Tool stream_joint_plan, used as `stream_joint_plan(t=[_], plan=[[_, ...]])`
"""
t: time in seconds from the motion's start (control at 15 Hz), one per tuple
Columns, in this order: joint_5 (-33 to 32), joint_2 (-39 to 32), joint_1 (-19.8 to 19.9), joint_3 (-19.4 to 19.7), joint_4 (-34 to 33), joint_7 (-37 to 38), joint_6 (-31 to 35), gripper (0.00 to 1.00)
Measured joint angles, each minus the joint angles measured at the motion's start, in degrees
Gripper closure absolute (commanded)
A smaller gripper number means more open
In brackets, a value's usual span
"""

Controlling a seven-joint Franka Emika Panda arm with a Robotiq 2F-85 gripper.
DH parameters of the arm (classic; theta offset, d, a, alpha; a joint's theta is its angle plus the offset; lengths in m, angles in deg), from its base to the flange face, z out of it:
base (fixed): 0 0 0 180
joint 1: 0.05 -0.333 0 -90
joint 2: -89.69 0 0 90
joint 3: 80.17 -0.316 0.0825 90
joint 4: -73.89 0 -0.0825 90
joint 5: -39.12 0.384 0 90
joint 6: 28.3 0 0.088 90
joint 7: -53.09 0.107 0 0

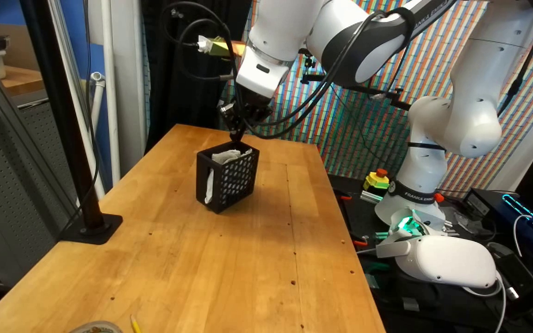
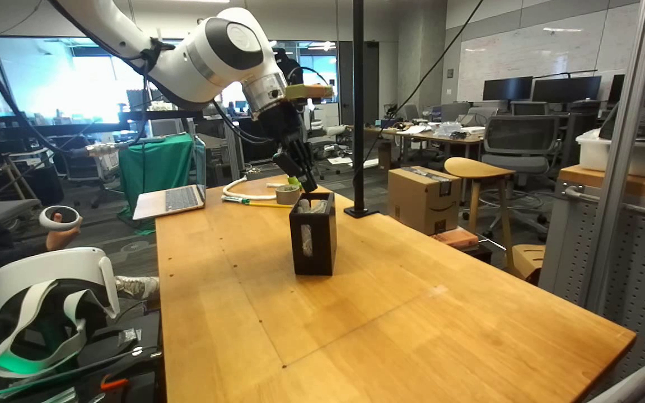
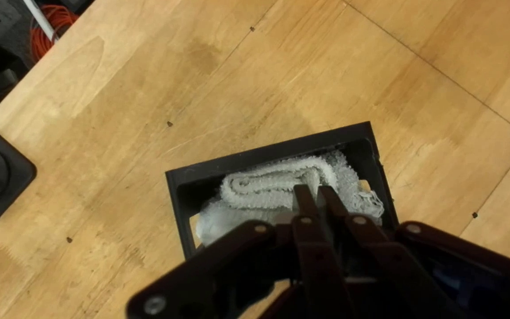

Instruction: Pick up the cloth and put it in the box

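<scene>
White cloth (image 3: 277, 186) sits inside the black box (image 2: 321, 240). The end effector (image 3: 314, 191) is nearly pressed together; I cannot tell if it pinches the cloth.

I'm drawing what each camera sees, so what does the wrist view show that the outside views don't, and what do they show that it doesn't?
Only the wrist view shows the curled fold on top of the cloth clearly.
Only the exterior views show the white robot arm and the white headset; a laptop shows in an exterior view.
All share the black box with the cloth in it, the gripper, the wooden table and the black post's base.
</scene>
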Motion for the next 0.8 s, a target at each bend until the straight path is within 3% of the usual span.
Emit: stream_joint_plan(t=[0.27,0.8], plan=[[3.0,-3.7,0.2,0.5,-2.2,-5.0,0.7,0.83],[18.4,-10.3,3.0,0.6,-4.8,-19.6,4.5,0.83]])
